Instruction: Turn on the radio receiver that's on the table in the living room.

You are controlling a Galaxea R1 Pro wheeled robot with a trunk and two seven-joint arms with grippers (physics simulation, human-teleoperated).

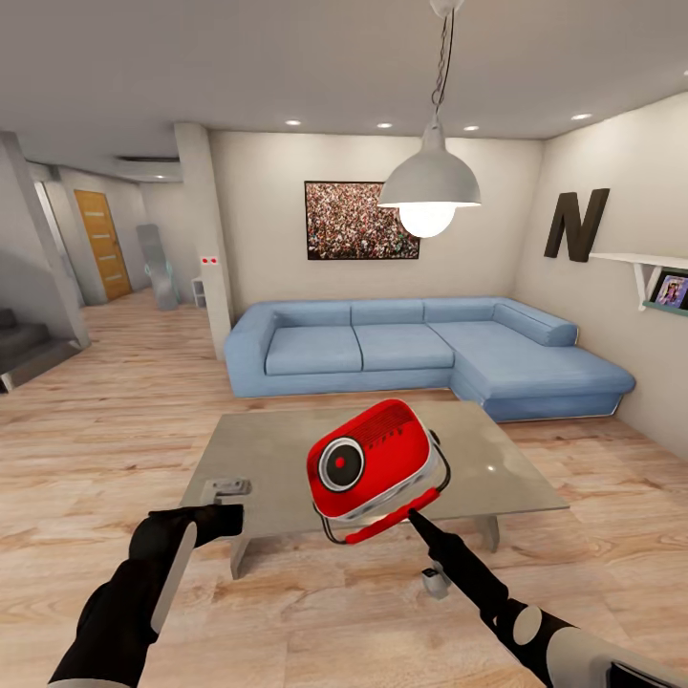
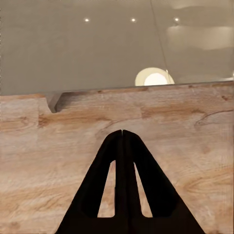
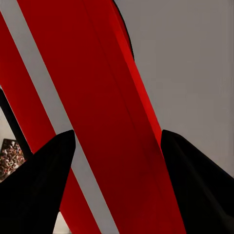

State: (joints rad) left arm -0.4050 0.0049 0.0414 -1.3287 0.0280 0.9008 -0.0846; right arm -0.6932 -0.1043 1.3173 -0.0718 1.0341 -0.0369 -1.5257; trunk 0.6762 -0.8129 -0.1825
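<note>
In the head view we see the radio receiver (image 1: 375, 461) lifted above the near part of the desk (image 1: 277, 459), tilted, with its round dial facing us and its red handle low at the near side. The right gripper (image 1: 418, 517) meets that handle from below, though here we cannot tell how its fingers sit. The left gripper (image 1: 229, 519) hovers at the desk's near left corner, just beside a small grey object (image 1: 225, 488). Behind the desk stand the blue sofa (image 1: 420, 349), the pendant lamp (image 1: 430, 182) and the crowd picture (image 1: 361, 221).

In the left wrist view the left gripper (image 2: 122, 132) has its fingers pressed together, empty, over the wood floor (image 2: 58, 161) before the desk edge (image 2: 122, 90).

In the right wrist view the right gripper (image 3: 117, 141) has its fingers (image 3: 44, 180) spread on either side of the radio receiver (image 3: 102, 112); we cannot tell whether they clamp it.
</note>
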